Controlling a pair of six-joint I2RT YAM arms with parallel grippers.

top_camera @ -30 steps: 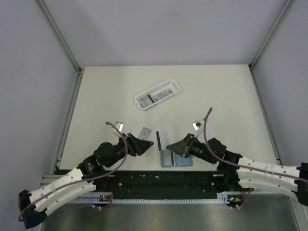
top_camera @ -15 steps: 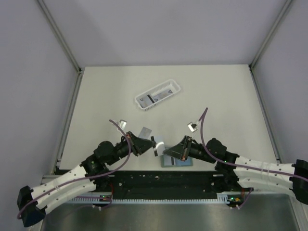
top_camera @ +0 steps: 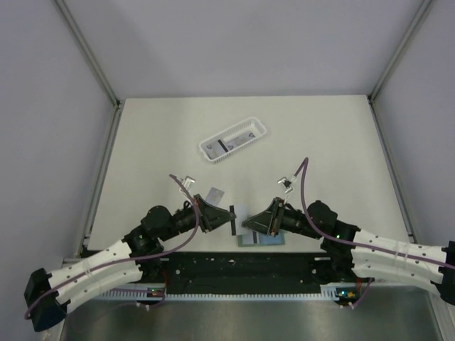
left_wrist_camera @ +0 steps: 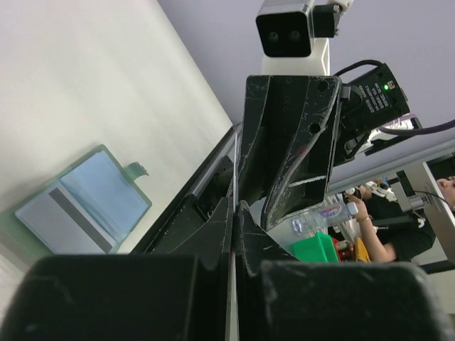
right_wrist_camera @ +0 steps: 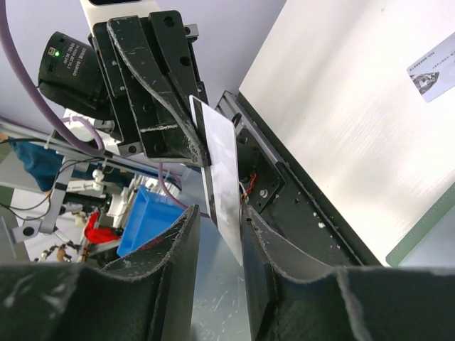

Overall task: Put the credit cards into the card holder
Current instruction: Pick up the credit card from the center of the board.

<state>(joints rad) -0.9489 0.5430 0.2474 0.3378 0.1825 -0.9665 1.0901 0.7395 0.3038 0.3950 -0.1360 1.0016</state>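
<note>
A light-grey credit card (top_camera: 232,221) is held level in the air between both grippers. My left gripper (top_camera: 222,217) is shut on it; in the left wrist view the card's thin edge (left_wrist_camera: 235,163) runs up from the closed gripper (left_wrist_camera: 237,206). My right gripper (top_camera: 247,222) is open, and the same card (right_wrist_camera: 222,170) hangs between its spread fingers (right_wrist_camera: 266,234), close to one of them. The green card holder (top_camera: 266,240) lies open under the right gripper, with a striped card (left_wrist_camera: 60,220) on its pale blue inside (left_wrist_camera: 106,188).
Another card (top_camera: 213,195) lies flat on the table beside the left gripper, also seen in the right wrist view (right_wrist_camera: 434,67). A white slotted basket (top_camera: 232,140) with a card in it sits farther back. The black base rail (top_camera: 234,266) runs along the near edge.
The left gripper moved right and shut on the card that the right gripper held. The right gripper's jaws have opened. The card still shows its face to the top camera.
</note>
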